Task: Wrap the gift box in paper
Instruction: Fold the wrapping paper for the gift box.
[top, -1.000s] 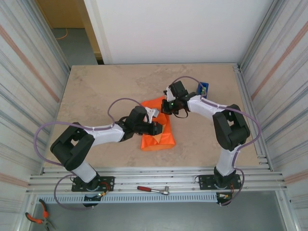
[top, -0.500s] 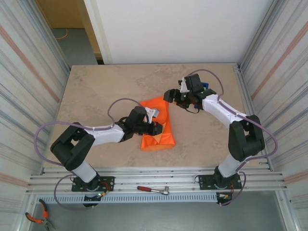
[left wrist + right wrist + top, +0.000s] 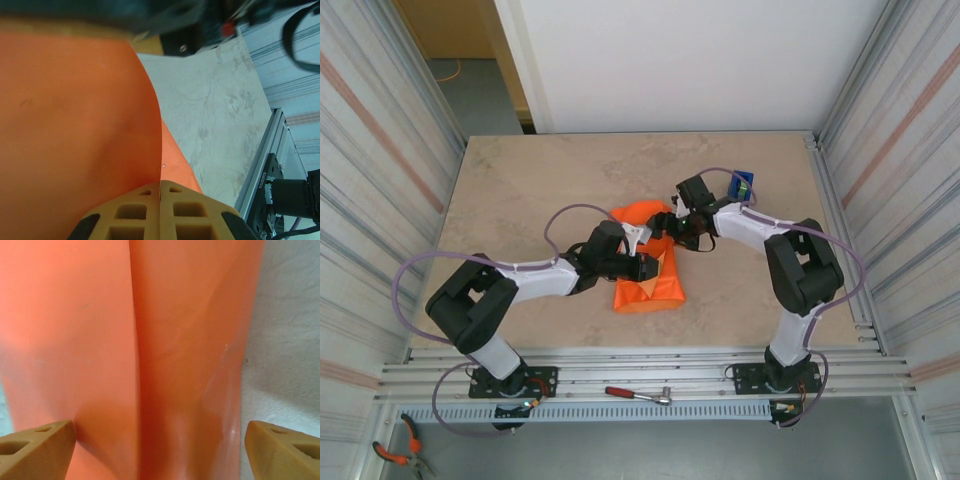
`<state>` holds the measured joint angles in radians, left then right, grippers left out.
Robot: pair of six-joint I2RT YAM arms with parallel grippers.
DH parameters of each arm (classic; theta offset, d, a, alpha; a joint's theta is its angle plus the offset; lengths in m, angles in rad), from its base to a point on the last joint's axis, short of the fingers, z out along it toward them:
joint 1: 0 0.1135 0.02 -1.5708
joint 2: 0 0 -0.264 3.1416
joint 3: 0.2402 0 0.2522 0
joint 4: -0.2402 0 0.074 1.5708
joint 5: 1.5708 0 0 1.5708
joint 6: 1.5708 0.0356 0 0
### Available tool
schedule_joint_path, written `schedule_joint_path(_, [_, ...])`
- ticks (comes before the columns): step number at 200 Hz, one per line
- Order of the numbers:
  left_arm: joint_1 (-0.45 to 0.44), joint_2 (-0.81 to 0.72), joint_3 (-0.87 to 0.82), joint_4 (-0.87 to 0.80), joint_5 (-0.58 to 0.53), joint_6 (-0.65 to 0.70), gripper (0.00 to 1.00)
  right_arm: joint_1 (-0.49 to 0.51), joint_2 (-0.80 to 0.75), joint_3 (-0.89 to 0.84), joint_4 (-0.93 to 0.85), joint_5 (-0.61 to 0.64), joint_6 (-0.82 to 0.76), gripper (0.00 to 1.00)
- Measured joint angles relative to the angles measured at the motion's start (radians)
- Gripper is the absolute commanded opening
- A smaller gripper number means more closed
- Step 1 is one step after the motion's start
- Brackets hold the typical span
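Pinching the paper (image 3: 75,125) in the clenched left gripper (image 3: 160,189), centre frame; holding the right gripper (image 3: 160,427) splayed wide over it.

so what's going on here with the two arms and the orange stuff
Two robot arms are working on a sheet of orange paper, bundled up in the middle of the table. The left gripper is shut on an edge of the paper. The right gripper hangs open close over the paper's far end, fingers spread, gripping nothing.

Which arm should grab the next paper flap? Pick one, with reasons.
Right. The right gripper is open over the paper; the left gripper is shut on it, probably holding a fold.
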<state>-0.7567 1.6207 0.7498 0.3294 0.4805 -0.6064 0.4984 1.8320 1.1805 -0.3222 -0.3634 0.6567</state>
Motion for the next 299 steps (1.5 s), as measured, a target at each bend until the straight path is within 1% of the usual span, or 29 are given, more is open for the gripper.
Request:
schedule_joint_path(22, [0.002,0.005,0.014,-0.016,0.011,0.004,0.0,-0.002,-0.002,-0.014,0.029,-0.011,0.017,0.65])
schedule_joint_path(35, [0.012,0.013,0.027,-0.033,0.043,0.008,0.11,-0.007,-0.012,-0.031,0.044,-0.024,0.018,0.58])
schedule_joint_path(52, [0.039,0.021,0.052,-0.065,0.118,0.018,0.27,-0.01,-0.022,-0.055,0.077,-0.032,0.024,0.52])
schedule_joint_path(69, [0.072,0.016,0.087,-0.13,0.194,0.026,0.39,-0.01,-0.024,-0.072,0.114,-0.034,0.042,0.49])
schedule_joint_path(93, [0.143,-0.031,0.152,-0.243,0.283,0.06,0.49,-0.009,-0.032,-0.099,0.158,-0.032,0.07,0.47])
schedule_joint_path(112, [0.206,-0.105,0.189,-0.284,0.323,0.064,0.57,-0.005,-0.035,-0.117,0.196,-0.027,0.096,0.46])
schedule_joint_path(130, [0.27,-0.179,0.196,-0.291,0.34,0.056,0.59,0.003,-0.036,-0.126,0.228,-0.018,0.121,0.44])
schedule_joint_path(150, [0.338,-0.229,0.196,-0.308,0.337,0.049,0.65,0.016,-0.036,-0.133,0.252,0.003,0.141,0.43])
schedule_joint_path(169, [0.394,-0.24,0.196,-0.332,0.32,0.052,0.67,0.029,-0.039,-0.142,0.272,0.026,0.155,0.44])
schedule_joint_path(206, [0.488,-0.237,0.16,-0.389,0.265,0.063,0.69,0.041,-0.055,-0.17,0.309,0.06,0.172,0.44])
schedule_joint_path(235, [0.502,-0.202,0.147,-0.429,0.225,0.087,0.7,0.041,-0.058,-0.179,0.323,0.06,0.171,0.43])
schedule_joint_path(276, [0.502,-0.122,0.123,-0.449,0.21,0.122,0.72,0.041,-0.055,-0.171,0.313,0.058,0.166,0.43])
schedule_joint_path(299, [0.501,-0.085,0.111,-0.446,0.206,0.134,0.76,0.045,-0.039,-0.146,0.299,0.052,0.165,0.42])
